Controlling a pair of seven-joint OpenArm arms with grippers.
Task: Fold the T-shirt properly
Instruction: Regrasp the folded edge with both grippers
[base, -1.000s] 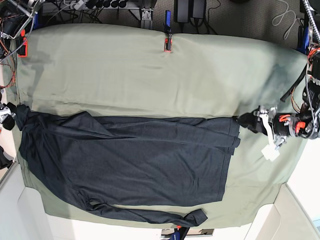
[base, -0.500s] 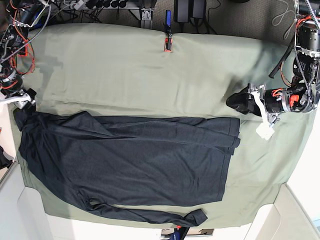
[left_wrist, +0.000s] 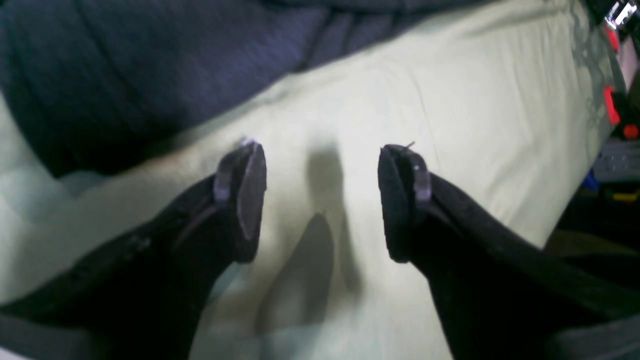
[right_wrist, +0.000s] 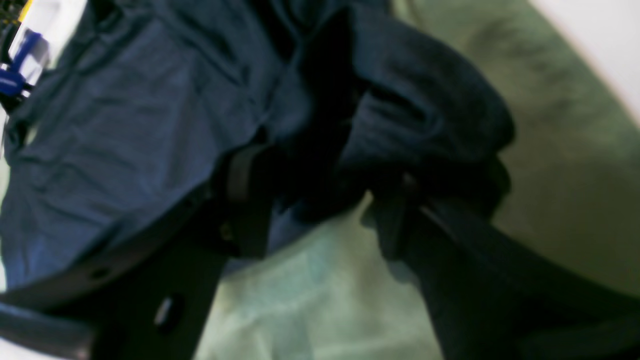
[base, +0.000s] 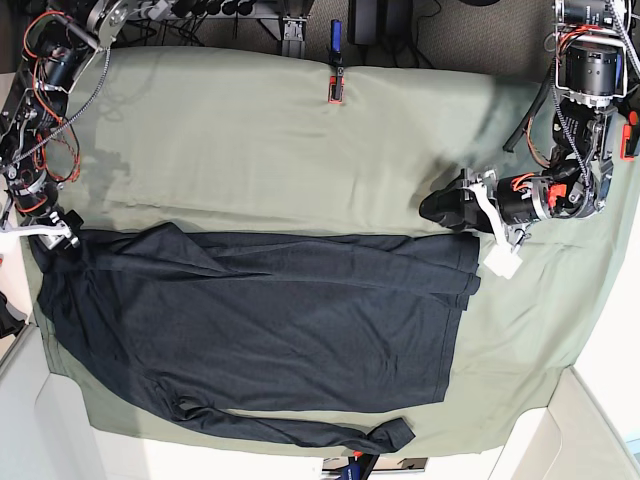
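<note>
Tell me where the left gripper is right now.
In the base view the left gripper hovers open at the right side, over the green cloth just above the T-shirt's upper right corner.

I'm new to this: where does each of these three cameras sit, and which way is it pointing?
Base: overhead, looking straight down on the T-shirt and olive-green sheet; both arms show at the sides.
Left wrist: on the left arm, looking past the open left gripper at bare sheet, shirt edge beyond.
Right wrist: on the right arm, looking past the open right gripper at bunched shirt.
Shared: all three views show shirt and sheet.
</note>
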